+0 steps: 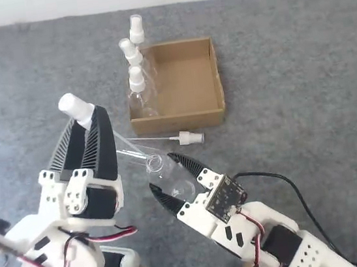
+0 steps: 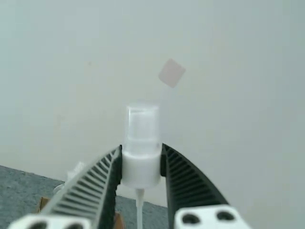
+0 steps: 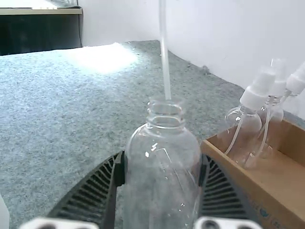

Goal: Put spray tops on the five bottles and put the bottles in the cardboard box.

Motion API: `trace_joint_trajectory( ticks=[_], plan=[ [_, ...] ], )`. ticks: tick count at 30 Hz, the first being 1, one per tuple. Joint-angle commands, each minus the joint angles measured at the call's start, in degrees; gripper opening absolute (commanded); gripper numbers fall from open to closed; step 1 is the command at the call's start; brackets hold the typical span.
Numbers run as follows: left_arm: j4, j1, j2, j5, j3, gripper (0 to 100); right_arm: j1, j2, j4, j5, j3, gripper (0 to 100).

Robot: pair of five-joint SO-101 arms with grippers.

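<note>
My left gripper is shut on a white spray top, held high, its thin tube slanting down to the mouth of a clear bottle. My right gripper is shut on that bottle, holding it upright in front of the cardboard box. Three capped bottles stand in the box's left side. Another spray top lies on the carpet just before the box.
Grey carpet covers the table, with open room to the right and left of the box. A black cable runs by the right arm's base. A white wall stands behind.
</note>
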Motion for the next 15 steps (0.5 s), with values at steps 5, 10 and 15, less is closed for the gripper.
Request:
trace_joint_trajectory(
  ticks=[5,10,15],
  plan=[
    [-0.26,-0.09,-0.44,0.53,-1.1,1,0.04,-0.31,-0.22,1.32,1.23,11.8],
    [0.09,-0.35,-0.44,0.53,-3.03,1,0.04,-0.31,-0.13,1.32,1.23,11.8],
    [0.18,-0.26,-0.44,0.53,-3.03,1,0.04,-0.31,-0.13,1.32,1.23,11.8]
  ],
)
